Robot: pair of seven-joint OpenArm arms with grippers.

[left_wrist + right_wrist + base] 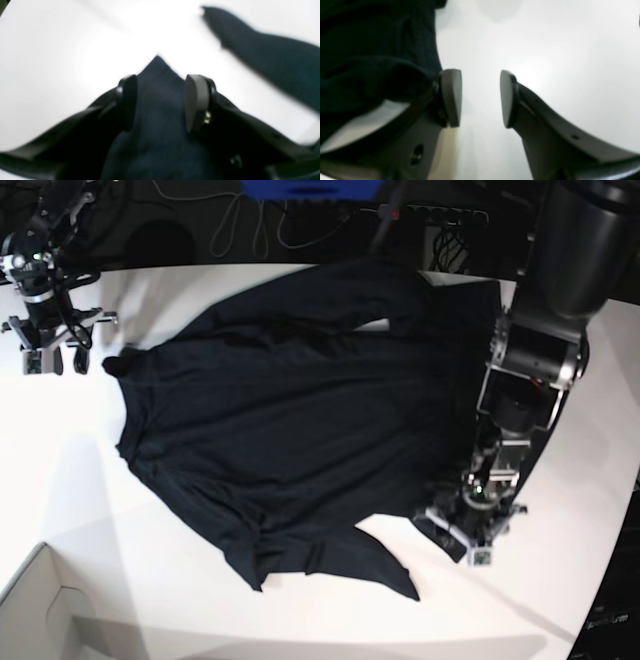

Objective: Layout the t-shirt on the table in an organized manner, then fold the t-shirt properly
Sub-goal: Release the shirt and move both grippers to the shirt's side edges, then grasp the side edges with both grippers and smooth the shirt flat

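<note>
**T-shirt spread out, one corner between the left pads**

T-shirt (pixel 160 120) in the left wrist view: soft, thin black fabric, a pointed corner running up between the left gripper (pixel 161 102) pads. Can't tell if they're actually pinching it. Another dark flap lies off to the right on the smooth white table (pixel 62 50).

Right wrist view: the right gripper (pixel 481 98) has its jaws apart with only bare table between them; wrinkled cloth sits just beside the left pad.

Base view: the shirt lies rumpled across the middle, its edges uneven, with lots of free white surface near the front curved edge. A cardboard box (pixel 40 610) corner shows bottom left.
</note>
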